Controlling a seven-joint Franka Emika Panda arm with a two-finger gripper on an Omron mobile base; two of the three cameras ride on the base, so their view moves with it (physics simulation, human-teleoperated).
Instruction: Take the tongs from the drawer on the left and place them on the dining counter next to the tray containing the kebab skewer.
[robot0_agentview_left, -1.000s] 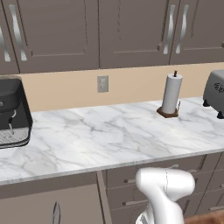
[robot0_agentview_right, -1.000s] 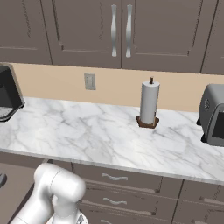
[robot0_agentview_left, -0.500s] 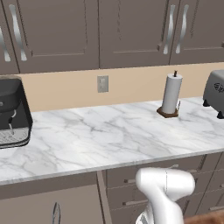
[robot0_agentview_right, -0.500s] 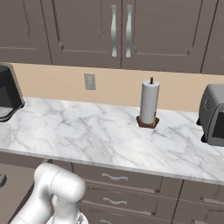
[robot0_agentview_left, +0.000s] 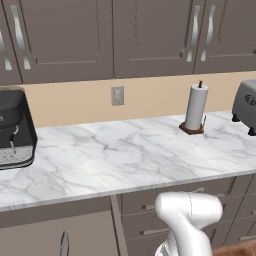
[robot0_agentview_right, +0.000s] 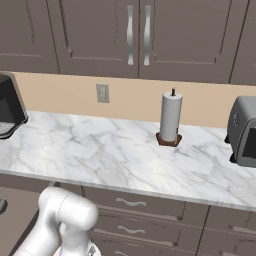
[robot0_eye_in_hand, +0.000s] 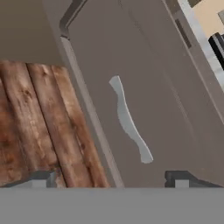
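The two-finger gripper (robot0_eye_in_hand: 111, 177) stands spread wide with nothing between its dark tips, facing a grey-brown cabinet front (robot0_eye_in_hand: 144, 78) with a wavy silver bar handle (robot0_eye_in_hand: 129, 120). Slim grey metal tongs are visible. Closing off-centre could slip off that narrow handle, or pull the wrong front.
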